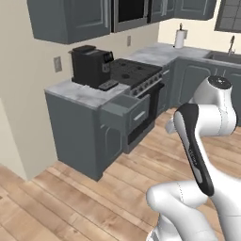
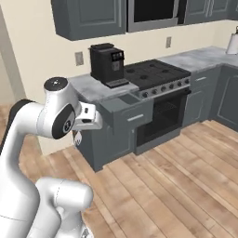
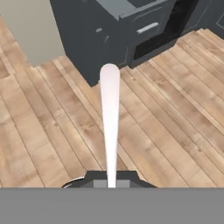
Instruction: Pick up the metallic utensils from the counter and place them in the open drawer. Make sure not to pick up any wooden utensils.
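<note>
Now carrying: gripper [image 3: 111, 183] clenched on pale silver utensil [image 3: 110, 118], head end pinched at bottom centre of hand view, rest sticking straight up the frame to a rounded tip, over wood floor [image 3: 52, 131].

Drawer [image 1: 126, 109] open, centre of left base view, jutting from grey cabinet [image 1: 80, 127] just left of the oven [image 1: 146, 113]; in right base view drawer [image 2: 128, 109] sits centre, w/ the hand at centre-left, apart from it. In hand view drawer [image 3: 127, 11] at top centre, front panel w/ pale handle facing down-frame.

Coffee machine [image 1: 90, 66] on the marble top [image 1: 80, 92] behind drawer, upper left of left base view.

Judged step: transport to drawer, approx mid-task for this piece; other metal piece can't be placed from these views.

To do it well:
- Keep grip tight; thin piece held at one end, prob. prone to pivot or slip.
- Bring hand above the drawer opening, not at its front; clear the front lip first.
- Lower till tip is inside the walls, then let go; avoid dropping from high, could bounce out.
- Watch cabinet edge and marble overhang above the drawer's back.
</note>
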Robot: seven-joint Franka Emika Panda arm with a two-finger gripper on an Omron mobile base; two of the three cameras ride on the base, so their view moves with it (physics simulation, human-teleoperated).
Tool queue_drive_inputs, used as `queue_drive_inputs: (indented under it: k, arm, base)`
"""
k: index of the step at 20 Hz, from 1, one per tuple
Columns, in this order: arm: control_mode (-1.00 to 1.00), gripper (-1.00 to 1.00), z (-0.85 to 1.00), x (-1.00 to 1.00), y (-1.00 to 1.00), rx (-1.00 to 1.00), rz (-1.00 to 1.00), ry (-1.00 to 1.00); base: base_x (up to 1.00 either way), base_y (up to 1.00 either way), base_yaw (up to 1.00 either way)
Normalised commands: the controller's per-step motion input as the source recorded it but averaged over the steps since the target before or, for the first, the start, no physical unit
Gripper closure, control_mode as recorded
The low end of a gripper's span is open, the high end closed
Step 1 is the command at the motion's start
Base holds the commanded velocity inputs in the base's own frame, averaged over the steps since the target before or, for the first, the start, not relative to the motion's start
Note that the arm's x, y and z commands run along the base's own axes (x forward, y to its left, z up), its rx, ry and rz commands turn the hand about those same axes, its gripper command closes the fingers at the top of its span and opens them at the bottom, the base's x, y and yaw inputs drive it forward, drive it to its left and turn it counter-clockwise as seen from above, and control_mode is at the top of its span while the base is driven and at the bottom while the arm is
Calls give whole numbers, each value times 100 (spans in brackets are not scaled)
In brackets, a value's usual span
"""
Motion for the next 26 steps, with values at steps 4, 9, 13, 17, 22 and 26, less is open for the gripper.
queue_drive_inputs:
  k: [4,9,13,17,22,26]
  arm:
    - [100,100,0,0,0,0,0,0]
    - [100,100,0,0,0,0,0,0]
    - [100,100,0,0,0,0,0,0]
    - [100,100,0,0,0,0,0,0]
    - [100,100,0,0,0,0,0,0]
    - [100,100,0,0,0,0,0,0]
  base:
    - [97,65,-37]
    - [98,60,-36]
    - [87,32,-46]
    - [66,8,-60]
    - [54,12,-60]
    - [10,23,-44]
